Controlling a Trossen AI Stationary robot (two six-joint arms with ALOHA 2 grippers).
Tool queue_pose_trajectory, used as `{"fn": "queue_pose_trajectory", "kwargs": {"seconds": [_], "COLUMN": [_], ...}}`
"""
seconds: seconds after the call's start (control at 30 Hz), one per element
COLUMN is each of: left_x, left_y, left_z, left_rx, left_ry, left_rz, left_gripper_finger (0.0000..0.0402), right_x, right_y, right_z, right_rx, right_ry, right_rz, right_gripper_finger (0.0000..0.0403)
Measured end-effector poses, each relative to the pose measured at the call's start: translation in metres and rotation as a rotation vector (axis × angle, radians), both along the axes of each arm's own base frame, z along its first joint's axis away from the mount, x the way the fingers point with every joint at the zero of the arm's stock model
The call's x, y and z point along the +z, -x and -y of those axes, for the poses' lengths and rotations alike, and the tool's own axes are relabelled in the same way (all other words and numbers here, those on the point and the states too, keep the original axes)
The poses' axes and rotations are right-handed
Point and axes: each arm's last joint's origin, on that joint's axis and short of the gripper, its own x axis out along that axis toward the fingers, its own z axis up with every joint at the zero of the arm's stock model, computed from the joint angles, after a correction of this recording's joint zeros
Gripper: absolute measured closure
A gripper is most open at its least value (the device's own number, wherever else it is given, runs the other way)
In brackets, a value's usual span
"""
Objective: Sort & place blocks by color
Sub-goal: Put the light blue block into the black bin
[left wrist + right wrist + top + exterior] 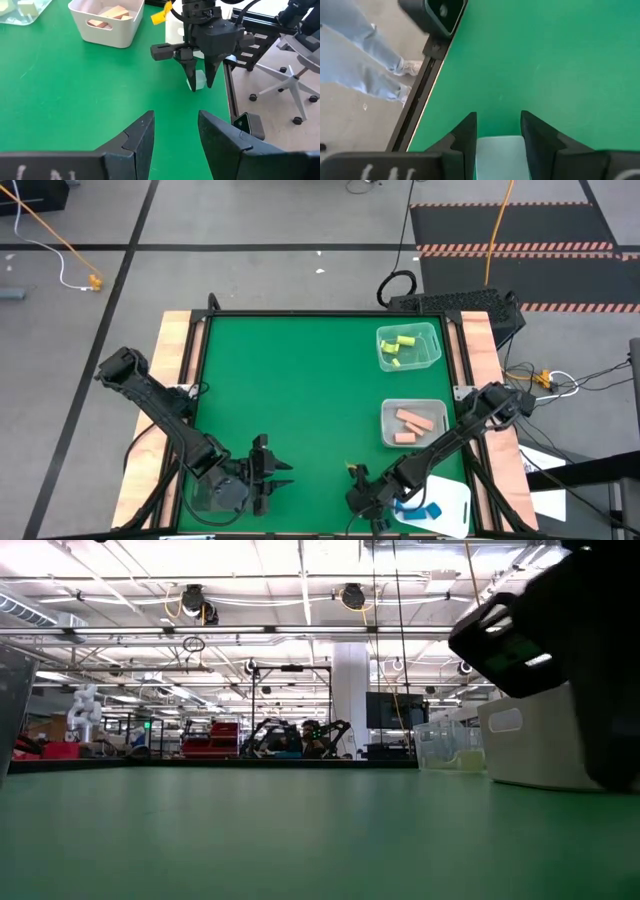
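Note:
My right gripper [358, 483] is near the table's front edge, right of centre. It points down and is shut on a mint green block [199, 80], which also shows between its fingers in the right wrist view [500, 155]. My left gripper [283, 473] is open and empty, to the left of it and facing it [176, 116]. Yellow-green blocks [398, 345] lie in a clear tray [432, 358]. Tan-pink blocks [415, 423] lie in a white tray [390, 412]. Blue blocks [420, 508] lie on a white tray [455, 515] at the front right. My right gripper pinches the mint green block by two opposite sides [196, 82] between its two fingers, near their free ends. The fingers come from above, pointing down. Whether the block rests on the green table or hangs just above it, I cannot tell.
A clear container [212, 492] sits under my left arm at the front left. The table's front rail [227, 75] runs close to my right gripper. A person's legs [365, 60] stand beyond the table's edge. The middle of the green table [300, 390] is open.

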Motion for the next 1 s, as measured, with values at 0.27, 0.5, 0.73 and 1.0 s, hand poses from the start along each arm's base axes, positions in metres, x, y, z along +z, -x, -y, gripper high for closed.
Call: {"fn": "queue_pose_trajectory", "kwargs": {"seconds": [0.27,0.5,0.73,1.0], "left_x": [0.000,-0.001,-0.001,0.005], "left_y": [0.000,-0.006,-0.016,-0.024], "left_z": [0.000,-0.008,-0.020,-0.025], "left_rx": [0.001,0.203,0.301,0.328], "left_ry": [0.002,0.268,0.382,0.436], "left_rz": [-0.002,-0.005,-0.005,0.052], "left_gripper_finger": [0.0247,0.0247,0.0247,0.0247], "right_x": [0.032,0.065,0.095,0.124], "right_y": [-0.015,-0.020,-0.019,-0.009], "right_z": [0.014,0.034,0.043,0.051], "right_rx": [-0.111,-0.238,-0.307,-0.340], "right_ry": [-0.045,0.055,0.168,0.149], "right_rz": [0.194,0.386,0.581,0.658], "right_gripper_finger": [0.0295,0.0295,0.0295,0.0295]}}
